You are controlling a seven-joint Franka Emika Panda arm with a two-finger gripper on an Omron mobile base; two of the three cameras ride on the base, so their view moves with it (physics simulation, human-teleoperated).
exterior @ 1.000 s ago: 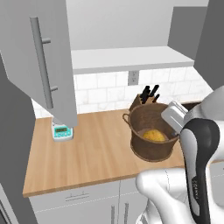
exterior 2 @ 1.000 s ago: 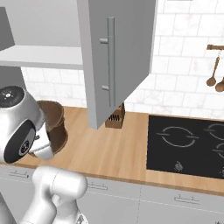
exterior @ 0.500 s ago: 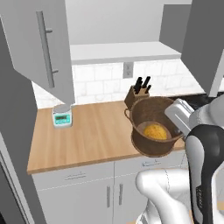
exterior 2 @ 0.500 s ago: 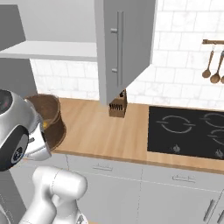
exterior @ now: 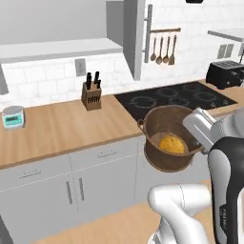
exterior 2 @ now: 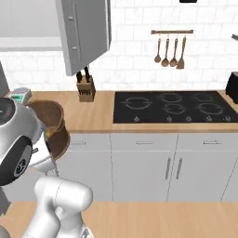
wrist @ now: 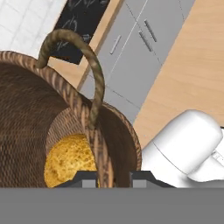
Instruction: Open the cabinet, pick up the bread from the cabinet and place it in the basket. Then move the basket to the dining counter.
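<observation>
- currently gripper (wrist: 113, 175) clamped on rim of basket (exterior: 169, 138), one dark fingertip (wrist: 85, 177) inside the wall, the other outside, woven rim pinched between.
- basket held in the air, off the worktop, out in front of the low white cupboards (exterior: 71, 183) and above the wooden floor (exterior: 119, 228); slightly tilted in left base view.
- bread (exterior: 171, 144) lying on the basket bottom, golden-orange, rounded; also seen deep inside the basket in hand view (wrist: 70, 159).
- loop handle (wrist: 83, 61) arching up over the rim in hand view, just above the grip point.
- right base view: basket (exterior 2: 53, 125) partly hidden behind the white arm, at the left edge of the worktop.
- cabinet (exterior 2: 86, 32) door standing open, silver bar handle facing out.
- knife block (exterior: 91, 95) upright on wooden worktop (exterior: 57, 126) against the tiled wall; black hob (exterior: 176, 97) to its right, well apart from the basket.
- small scale (exterior: 13, 117) at far left of worktop; utensils (exterior 2: 170, 49) hanging on a rail above the hob; toaster (exterior: 225, 74) at far right.
</observation>
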